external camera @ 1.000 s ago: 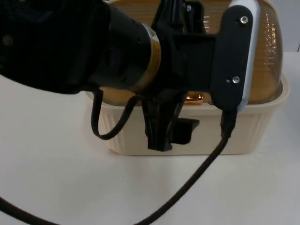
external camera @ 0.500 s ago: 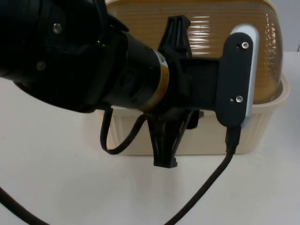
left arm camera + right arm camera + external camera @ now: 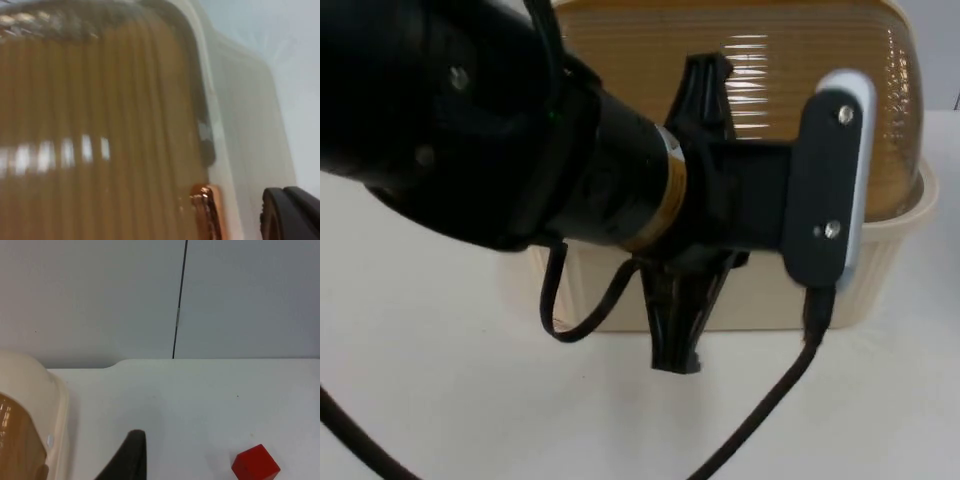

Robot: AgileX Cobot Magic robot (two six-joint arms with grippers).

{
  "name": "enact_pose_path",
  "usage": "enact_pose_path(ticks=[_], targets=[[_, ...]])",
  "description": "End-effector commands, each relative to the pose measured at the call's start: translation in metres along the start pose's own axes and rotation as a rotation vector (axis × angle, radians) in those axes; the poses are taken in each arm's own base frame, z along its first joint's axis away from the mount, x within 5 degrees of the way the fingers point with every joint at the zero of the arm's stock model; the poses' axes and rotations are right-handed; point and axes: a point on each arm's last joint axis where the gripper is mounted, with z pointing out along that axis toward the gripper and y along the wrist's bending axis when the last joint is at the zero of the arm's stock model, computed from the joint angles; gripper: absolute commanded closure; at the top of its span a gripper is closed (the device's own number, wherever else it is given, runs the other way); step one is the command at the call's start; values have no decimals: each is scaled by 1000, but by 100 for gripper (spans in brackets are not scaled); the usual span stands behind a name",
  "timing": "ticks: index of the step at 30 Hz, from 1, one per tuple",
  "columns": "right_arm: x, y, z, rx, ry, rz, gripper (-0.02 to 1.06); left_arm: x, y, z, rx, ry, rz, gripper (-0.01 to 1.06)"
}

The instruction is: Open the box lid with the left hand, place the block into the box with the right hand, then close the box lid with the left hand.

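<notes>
Amber lid (image 3: pixel 800 60) down on cream box (image 3: pixel 880 270), left claw (image 3: pixel 677 355) grip unclear, red block (image 3: pixel 255 463) by right claw.

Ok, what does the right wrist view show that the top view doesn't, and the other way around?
Right wrist view alone: the red block lying on the white table, apart from the box, with the grey partition wall behind.

Top view alone: the left gripper hanging in front of the box's cream front wall, its fingers pointing down at the table.

Both: the cream box with its amber ribbed lid down over it; the right wrist view catches just one end of the box.
</notes>
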Motion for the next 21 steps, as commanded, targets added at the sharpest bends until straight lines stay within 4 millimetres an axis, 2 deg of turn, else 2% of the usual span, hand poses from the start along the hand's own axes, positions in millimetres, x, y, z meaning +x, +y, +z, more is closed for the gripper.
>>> enact_pose_path(ticks=[1, 3, 9, 16, 21], targets=[[-3, -1, -3, 7, -23, -6, -1, 6, -3, 8, -6, 47, 72, 105], [-3, -1, -3, 7, -23, -6, -1, 8, -5, 13, -17, 73, 140, 105], [-3, -2, -3, 7, -20, -6, -1, 10, -3, 14, -34, 96, 169, 105], [-3, -1, -3, 7, -22, -6, -1, 4, 7, 14, -71, 79, 118, 105], [-3, -2, -3, 7, -20, -6, -1, 5, 6, 18, -63, 83, 125, 105]])
